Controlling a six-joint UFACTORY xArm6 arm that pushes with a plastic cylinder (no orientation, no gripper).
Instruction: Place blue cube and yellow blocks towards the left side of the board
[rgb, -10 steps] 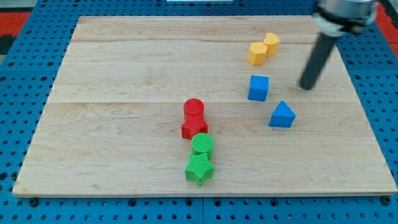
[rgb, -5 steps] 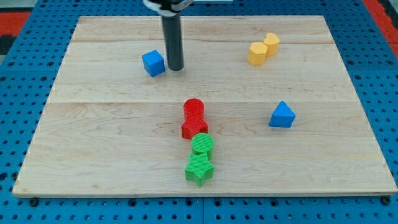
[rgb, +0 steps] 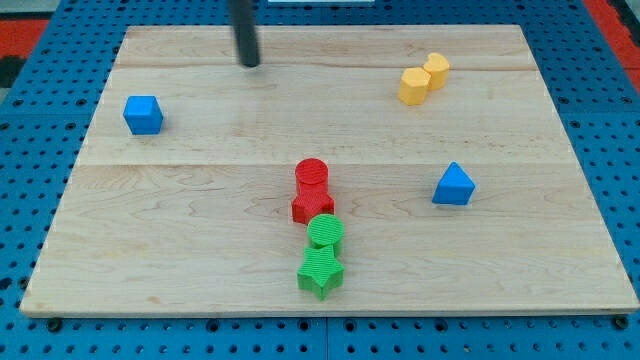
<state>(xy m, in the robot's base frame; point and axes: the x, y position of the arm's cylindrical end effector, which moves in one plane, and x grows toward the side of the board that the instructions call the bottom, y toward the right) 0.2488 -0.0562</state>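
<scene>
The blue cube (rgb: 143, 114) sits near the board's left edge, in the upper half. Two yellow blocks (rgb: 423, 79) touch each other at the upper right. My tip (rgb: 249, 63) rests near the view's top, left of centre. It stands well to the right of and above the blue cube, apart from it, and far to the left of the yellow blocks.
A blue triangular block (rgb: 453, 185) lies at the right. A red cylinder (rgb: 312, 173) and a red block (rgb: 311, 205) sit at the centre. A green cylinder (rgb: 324, 231) and a green star (rgb: 320, 270) lie just below them. The wooden board (rgb: 180, 230) lies on a blue pegboard.
The blue cube has been pushed from the right of centre to the board's left side. My tip followed it leftward, then moved up and away from it.
</scene>
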